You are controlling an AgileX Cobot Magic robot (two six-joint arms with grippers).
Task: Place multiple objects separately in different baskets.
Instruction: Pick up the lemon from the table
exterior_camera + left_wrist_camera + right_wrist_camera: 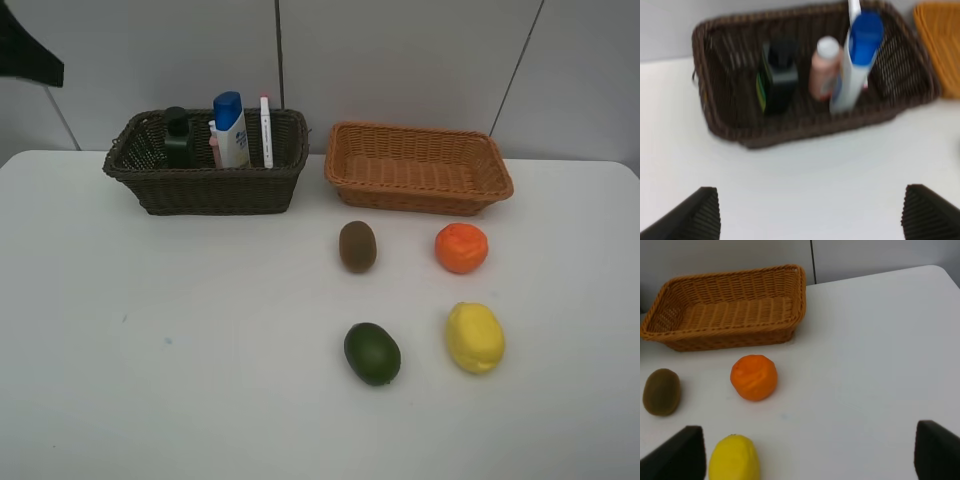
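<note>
The dark brown basket [210,190] stands at the back left and holds the dark green pump bottle [177,135], the pink bottle [214,147], the white blue-capped tube [231,128] and the white pink-tipped marker [266,130]. The light orange basket [418,185] stands empty at the back right. In front of it on the table lie the kiwi [357,246], orange [461,248], lemon [474,337] and dark green fruit [372,353]. My left gripper [812,217] is open and empty, short of the brown basket [790,132]. My right gripper [807,455] is open and empty near the orange [754,377], kiwi [661,391] and lemon [734,459].
The white table [180,340] ends at a grey wall behind the baskets. Part of my left gripper shows in the top left corner of the high view. My right gripper does not show in the high view.
</note>
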